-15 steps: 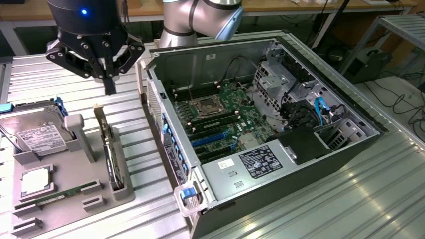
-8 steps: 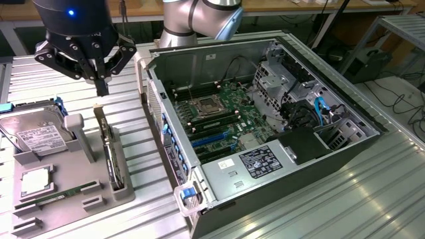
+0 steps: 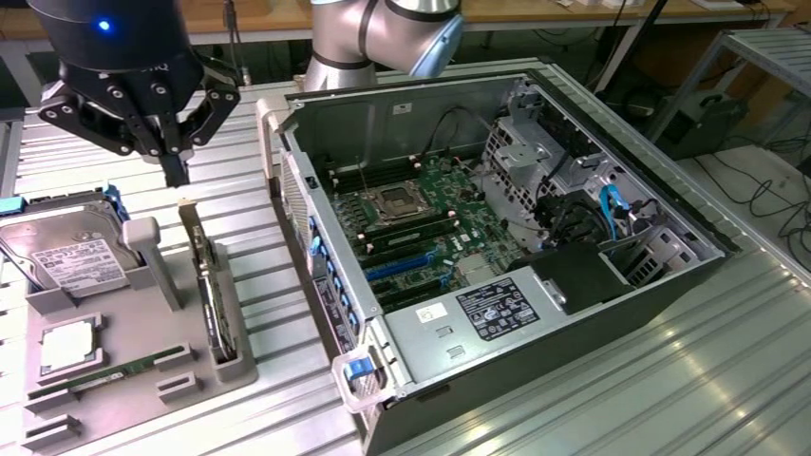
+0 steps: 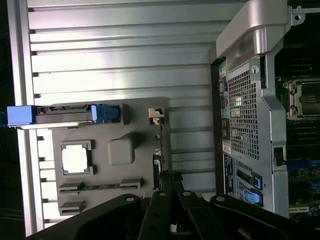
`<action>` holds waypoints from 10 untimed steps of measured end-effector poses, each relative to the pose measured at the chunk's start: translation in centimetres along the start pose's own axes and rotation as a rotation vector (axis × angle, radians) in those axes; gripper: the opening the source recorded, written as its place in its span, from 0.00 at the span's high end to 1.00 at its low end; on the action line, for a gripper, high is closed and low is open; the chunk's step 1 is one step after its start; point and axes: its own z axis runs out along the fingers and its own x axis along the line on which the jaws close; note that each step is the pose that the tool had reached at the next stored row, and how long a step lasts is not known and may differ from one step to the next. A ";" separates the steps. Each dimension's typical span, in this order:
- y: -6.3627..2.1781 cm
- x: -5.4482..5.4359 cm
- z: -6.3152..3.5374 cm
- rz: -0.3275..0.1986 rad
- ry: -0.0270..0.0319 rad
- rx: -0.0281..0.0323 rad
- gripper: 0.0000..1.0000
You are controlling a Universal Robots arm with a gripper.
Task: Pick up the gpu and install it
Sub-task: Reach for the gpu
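The gpu (image 3: pixel 216 299) stands on its edge in a slot along the right side of a grey holder tray (image 3: pixel 127 399), seen as a thin green card. In the wrist view the gpu (image 4: pixel 157 167) shows edge-on, with its silver bracket end (image 4: pixel 156 115) further along. My black gripper (image 3: pixel 175 173) hangs shut and holds nothing, just above the card's far end. Its fingers (image 4: pixel 172 182) meet over the card's edge. To the exterior view's right, the open computer case (image 3: pixel 609 351) lies on its side, with the motherboard (image 3: pixel 424 223) and blue slots (image 3: pixel 399 271) exposed.
The tray also carries a silver hard drive (image 3: pixel 70 252) with blue rails, a CPU (image 3: pixel 70 347) and a RAM stick (image 3: pixel 121 373). The case's rear panel (image 4: pixel 245 115) rises close beside the tray. Ribbed metal table (image 3: pixel 685 380) surrounds everything.
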 end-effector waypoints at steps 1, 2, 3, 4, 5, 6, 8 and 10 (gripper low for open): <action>-0.01 0.2 -0.01 -0.001 0.0000 0.0000 0.89; -0.03 0.4 -0.01 -0.001 0.0001 0.0000 0.89; -0.03 0.5 -0.01 -0.002 0.0000 -0.0001 0.89; -0.04 0.7 -0.02 -0.002 0.0001 -0.0001 0.89; -0.06 0.9 -0.02 -0.003 0.0002 -0.0001 0.89; -0.07 1.0 -0.03 -0.003 0.0001 -0.0001 0.89; -0.08 1.3 -0.04 -0.004 0.0003 0.0000 0.89; -0.09 1.5 -0.05 -0.006 0.0003 -0.0001 0.89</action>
